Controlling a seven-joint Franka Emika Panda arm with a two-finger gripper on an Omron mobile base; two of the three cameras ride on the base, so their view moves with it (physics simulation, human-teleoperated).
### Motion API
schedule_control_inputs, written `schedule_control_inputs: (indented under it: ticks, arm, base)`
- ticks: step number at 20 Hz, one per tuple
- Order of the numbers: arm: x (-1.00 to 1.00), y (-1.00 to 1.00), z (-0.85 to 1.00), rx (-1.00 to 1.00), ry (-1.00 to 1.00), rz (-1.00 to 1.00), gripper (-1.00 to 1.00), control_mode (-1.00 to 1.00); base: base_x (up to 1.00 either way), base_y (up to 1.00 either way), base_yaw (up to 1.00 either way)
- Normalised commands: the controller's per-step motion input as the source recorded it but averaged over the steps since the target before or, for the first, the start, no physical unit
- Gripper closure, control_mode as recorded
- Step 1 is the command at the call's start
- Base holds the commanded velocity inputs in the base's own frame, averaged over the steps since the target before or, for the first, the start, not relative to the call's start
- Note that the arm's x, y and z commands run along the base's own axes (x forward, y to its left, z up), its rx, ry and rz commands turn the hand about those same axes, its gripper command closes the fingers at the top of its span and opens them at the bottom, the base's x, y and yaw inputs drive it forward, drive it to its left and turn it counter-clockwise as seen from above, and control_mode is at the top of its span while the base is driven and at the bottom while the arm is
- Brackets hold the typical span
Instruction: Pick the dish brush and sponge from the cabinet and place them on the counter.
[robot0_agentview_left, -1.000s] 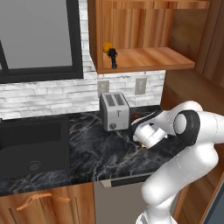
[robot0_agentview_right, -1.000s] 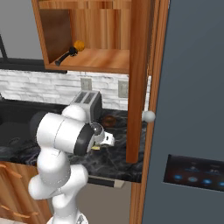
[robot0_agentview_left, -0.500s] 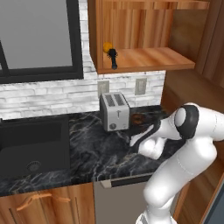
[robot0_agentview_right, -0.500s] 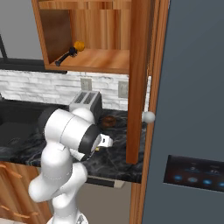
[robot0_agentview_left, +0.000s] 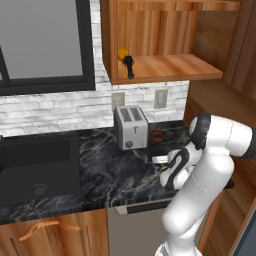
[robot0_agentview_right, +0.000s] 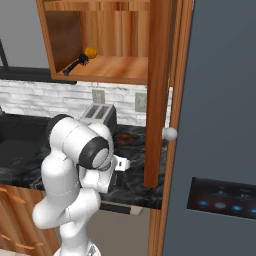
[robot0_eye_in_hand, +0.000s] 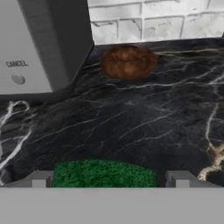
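Hand (robot0_eye_in_hand: 109, 181) low over the desk (robot0_eye_in_hand: 144, 127), fingers spread wide, one tip each side of the sponge (robot0_eye_in_hand: 104, 174); no squeeze visible, so likely released, contact can't be confirmed. Sponge green side up, flat on the desk just right of the toaster (robot0_agentview_left: 131, 127), seen only as a green sliver under the hand in left base view (robot0_agentview_left: 161, 159). Long axis looks crosswise between the fingers, roughly parallel to the brick backsplash; partly cut off, so not certain. Brown round item (robot0_eye_in_hand: 128, 61) beyond it near the wall, well apart.

Dish brush (robot0_agentview_left: 129, 67) on the cabinet (robot0_agentview_left: 165, 67) shelf, front left corner, just beside a small orange ball (robot0_agentview_left: 122, 53). Long axis front-to-back: one end out toward the shelf edge, other toward the ball; the head is the end by the ball.

Risks: lifting off-vertical could drag the sponge along a fingertip. Reaching for the brush could nudge the ball or roll the brush off the shelf lip. Narrow handle, easy to miss if the approach is not square across it.
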Motion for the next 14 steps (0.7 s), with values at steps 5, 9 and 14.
schedule_control_inputs:
  ticks: [5,9,14]
  arm:
    - [0.00,0.00,0.41,-0.09,0.03,0.00,-1.00,-1.00]
    - [0.00,0.01,0.35,-0.16,0.15,-0.01,-1.00,-1.00]
    - [0.00,0.09,0.42,-0.18,0.16,-0.02,-1.00,-1.00]
  base:
    - [0.00,0.00,0.00]
    - [0.00,0.00,0.00]
    - [0.00,0.00,0.00]
